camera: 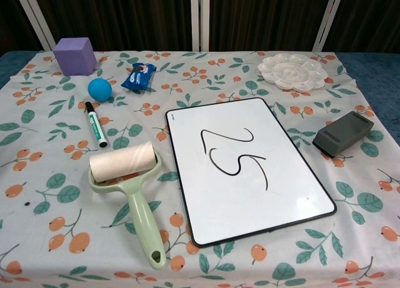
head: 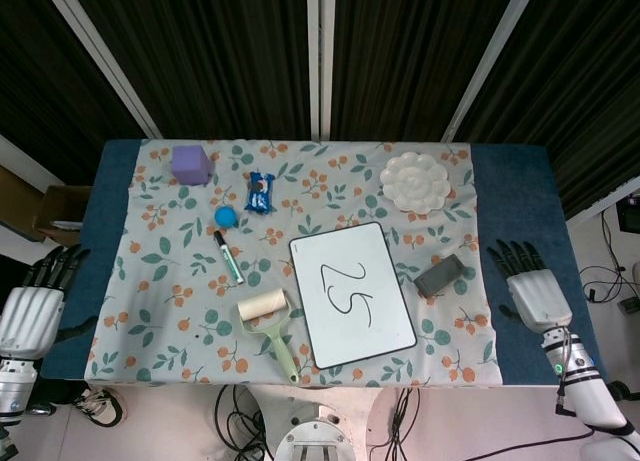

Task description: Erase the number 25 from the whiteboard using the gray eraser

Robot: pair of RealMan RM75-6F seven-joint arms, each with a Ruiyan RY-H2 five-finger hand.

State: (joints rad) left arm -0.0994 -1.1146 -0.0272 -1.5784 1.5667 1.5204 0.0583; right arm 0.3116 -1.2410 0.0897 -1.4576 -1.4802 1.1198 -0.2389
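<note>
I see one whiteboard lying flat on the flowered tablecloth, white with a thin dark frame and rounded corners, turned a little askew. The number 25 is drawn on it in black marker, whole and unsmudged. I'll take this board as my landmark.

There is one gray eraser, a dark gray block with a lighter gray underside, lying on the cloth just right of the board, near its upper right corner and not touching it. In the chest view the eraser lies at a slant, apart from the board.

My right hand is to the right of the eraser, over the blue table edge, with the fingers spread and straight, holding nothing. My left hand is far to the left of the board, off the table's edge, fingers stretched out and empty. Neither hand shows in the chest view.

Left of the board I count one lint roller with a green handle, just beside the board's lower left edge, one marker pen, one blue ball and one purple cube. Above the board are one blue snack packet and one white flower-shaped paint palette.
</note>
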